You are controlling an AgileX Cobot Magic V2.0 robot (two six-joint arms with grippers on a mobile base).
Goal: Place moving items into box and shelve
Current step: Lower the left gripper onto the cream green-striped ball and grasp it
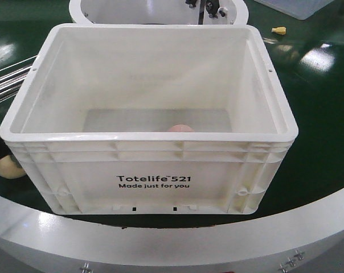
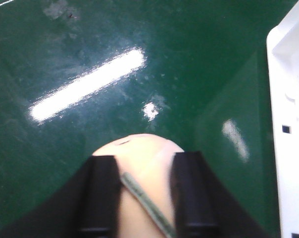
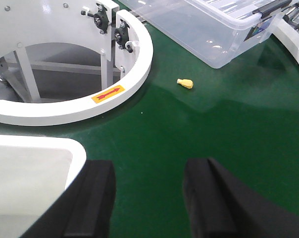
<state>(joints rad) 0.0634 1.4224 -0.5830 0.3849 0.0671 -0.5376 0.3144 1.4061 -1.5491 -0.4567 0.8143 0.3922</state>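
- Exterior front-facing view: box (image 1: pixel 155 182) sits centre on green surface (image 1: pixel 323 148). Pinkish ball (image 1: pixel 179 128) lies inside on the floor, against the near wall.
- Far side: white ring (image 1: pixel 81 14) right behind box's far rim. Small yellow piece (image 1: pixel 279 30) and clear bin (image 1: pixel 297 7) far right, close together.
- Near side: curved grey rim (image 1: pixel 160 239) close under box front, little room there.
- Left wrist: left gripper (image 2: pixel 145 161) clamped on cream ball (image 2: pixel 139 148) w/ greenish mark. Open green ahead, box wall at right, not touching.
- Right wrist: right gripper (image 3: pixel 149 198) fingers spread, nothing btwn. Box corner near-left, open green ahead.
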